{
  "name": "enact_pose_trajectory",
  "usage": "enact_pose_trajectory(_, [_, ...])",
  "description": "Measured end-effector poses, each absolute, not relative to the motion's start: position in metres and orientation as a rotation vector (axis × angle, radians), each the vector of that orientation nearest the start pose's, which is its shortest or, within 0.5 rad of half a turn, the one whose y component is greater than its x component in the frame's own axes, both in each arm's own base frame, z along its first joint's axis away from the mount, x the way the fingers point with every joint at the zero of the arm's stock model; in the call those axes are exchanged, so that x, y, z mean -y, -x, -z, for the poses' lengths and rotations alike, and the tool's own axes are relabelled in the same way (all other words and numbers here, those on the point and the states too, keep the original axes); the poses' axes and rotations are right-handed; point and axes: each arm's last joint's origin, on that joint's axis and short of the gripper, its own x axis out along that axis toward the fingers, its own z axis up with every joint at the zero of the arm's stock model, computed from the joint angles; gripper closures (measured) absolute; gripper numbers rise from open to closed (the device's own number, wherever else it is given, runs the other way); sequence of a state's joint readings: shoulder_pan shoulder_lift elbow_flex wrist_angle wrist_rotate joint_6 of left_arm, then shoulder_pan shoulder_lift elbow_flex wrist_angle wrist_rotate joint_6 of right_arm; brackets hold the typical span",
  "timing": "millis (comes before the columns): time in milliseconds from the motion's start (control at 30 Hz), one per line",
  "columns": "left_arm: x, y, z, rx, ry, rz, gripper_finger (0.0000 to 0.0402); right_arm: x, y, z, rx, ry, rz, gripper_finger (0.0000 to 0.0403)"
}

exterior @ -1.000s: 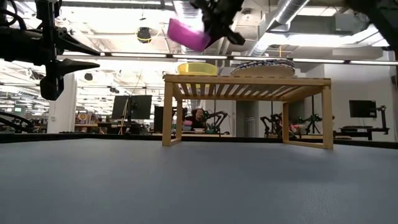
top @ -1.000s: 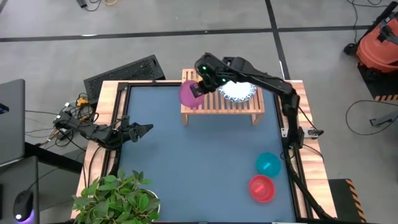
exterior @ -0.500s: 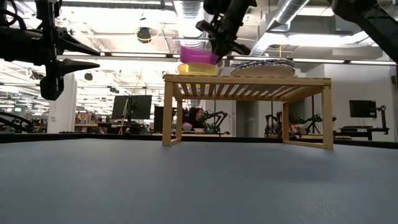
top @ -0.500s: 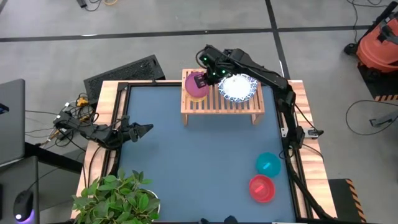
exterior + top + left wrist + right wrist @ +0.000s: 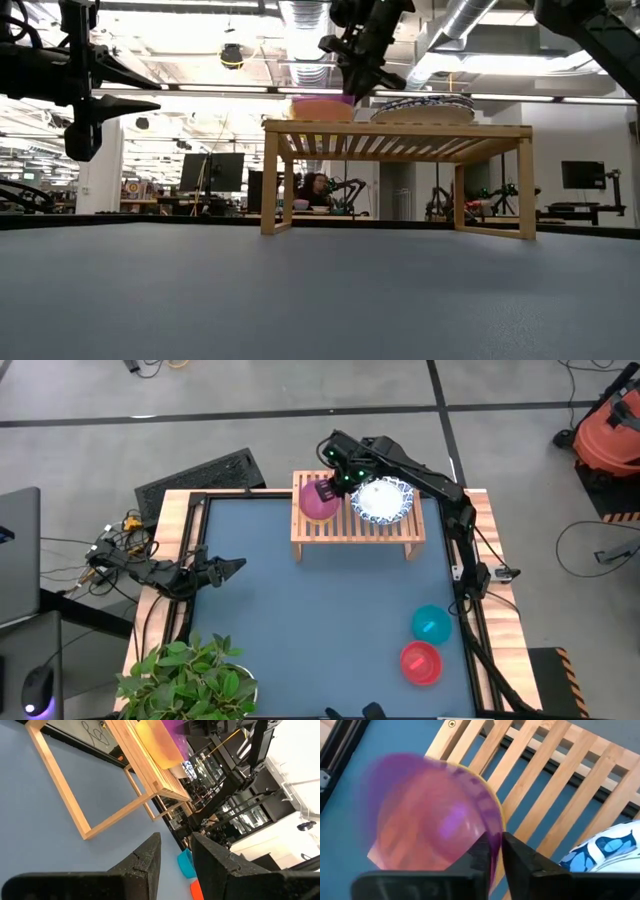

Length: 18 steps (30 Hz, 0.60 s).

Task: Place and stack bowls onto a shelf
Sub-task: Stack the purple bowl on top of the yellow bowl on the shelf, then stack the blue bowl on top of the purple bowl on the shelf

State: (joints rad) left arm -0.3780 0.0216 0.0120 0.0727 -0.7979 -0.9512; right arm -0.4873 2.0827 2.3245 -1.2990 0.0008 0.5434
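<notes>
Blue matting (image 5: pixel 320 610) covers my work surface, with the shelf (image 5: pixel 357 530) at its far edge. My right gripper (image 5: pixel 330 487) sits over the shelf's left end, fingers (image 5: pixel 481 851) narrowly parted astride the purple bowl's (image 5: pixel 317 503) rim, which nests in the yellow bowl (image 5: pixel 156 742). A patterned bowl rests just beside. Teal bowl (image 5: pixel 431 625) and red bowl (image 5: pixel 421 662) lie near right. My left gripper (image 5: pixel 232 567) waits empty, slightly parted, at the left edge.
</notes>
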Motion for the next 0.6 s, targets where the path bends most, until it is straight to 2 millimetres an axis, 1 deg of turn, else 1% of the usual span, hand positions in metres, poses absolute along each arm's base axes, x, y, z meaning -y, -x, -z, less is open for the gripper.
enact_pose_trajectory(267, [0.014, -0.091, -0.172, 0.249, 0.971, -0.363, 0.0308, 0.200, -0.371, -0.367, -0.890, -0.726, 0.713, 0.0282])
enact_pose_trajectory(367, [0.014, -0.091, -0.172, 0.249, 0.971, -0.363, 0.0308, 0.198, -0.363, -0.379, -0.879, -0.726, 0.715, 0.0272])
enact_pose_trajectory(467, [0.014, -0.091, -0.172, 0.249, 0.971, -0.363, 0.0308, 0.185, -0.344, -0.404, -0.846, -0.715, 0.704, 0.0268])
enact_pose_trajectory(533, [0.014, -0.091, -0.172, 0.248, 0.967, -0.364, 0.0308, 0.171, -0.328, -0.416, -0.883, -0.696, 0.728, 0.0267])
enact_pose_trajectory(600, [0.014, -0.091, -0.172, 0.247, 0.963, -0.364, 0.0308, 0.156, -0.316, -0.422, -0.949, -0.663, 0.777, 0.0267])
